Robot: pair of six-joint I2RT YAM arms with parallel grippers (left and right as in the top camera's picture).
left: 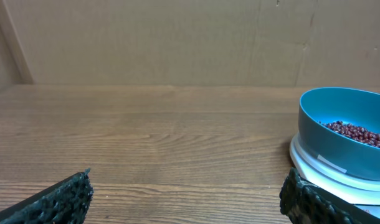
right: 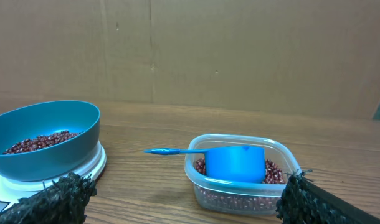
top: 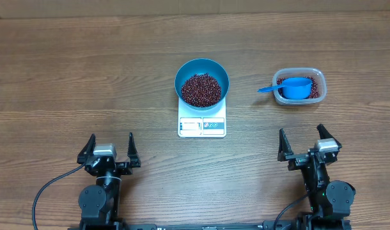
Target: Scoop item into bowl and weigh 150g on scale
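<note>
A teal-blue bowl (top: 202,82) holding dark red-brown beans (top: 201,89) stands on the white scale (top: 202,125) at the table's middle. The bowl (left: 346,132) shows at the right of the left wrist view and the bowl (right: 43,140) at the left of the right wrist view. More beans (top: 316,88) fill a clear tub (top: 300,87) at the right, with a blue scoop (top: 291,87) resting in it. My left gripper (top: 109,152) sits open near the front left, empty. My right gripper (top: 308,144) is open below the tub, empty.
A cardboard wall backs the table (top: 86,70). Both arm bases and their cables (top: 48,191) lie along the front edge. In the right wrist view the tub (right: 240,177) stands just ahead between the fingers, the scoop (right: 233,162) handle pointing left.
</note>
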